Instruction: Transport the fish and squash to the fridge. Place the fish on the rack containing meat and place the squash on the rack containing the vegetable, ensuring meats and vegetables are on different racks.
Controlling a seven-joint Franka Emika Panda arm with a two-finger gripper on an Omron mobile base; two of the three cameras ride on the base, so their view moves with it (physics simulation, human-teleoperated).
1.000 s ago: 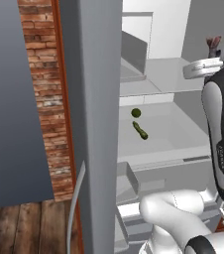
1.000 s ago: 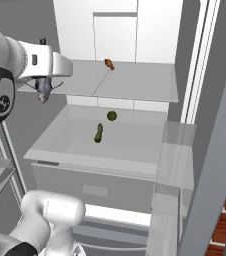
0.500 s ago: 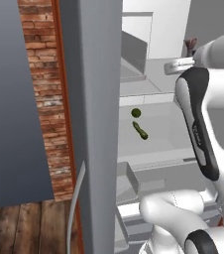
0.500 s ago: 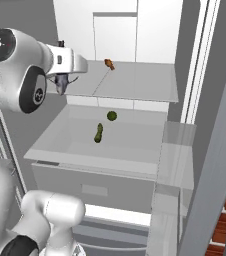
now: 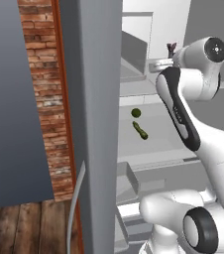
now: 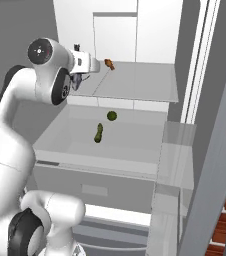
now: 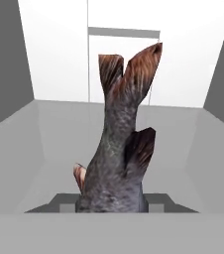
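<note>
Gripper held fish upright, centre of hand view, over upper shelf. Risk: loose grip, fish tumbling onto squash.

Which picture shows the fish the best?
The hand view: the fish stands big in the middle, its forked tail up, scales and fins clear, held in the gripper. The left base view shows just a tiny dark tail; the right base view a small grey shape under the gripper.
</note>
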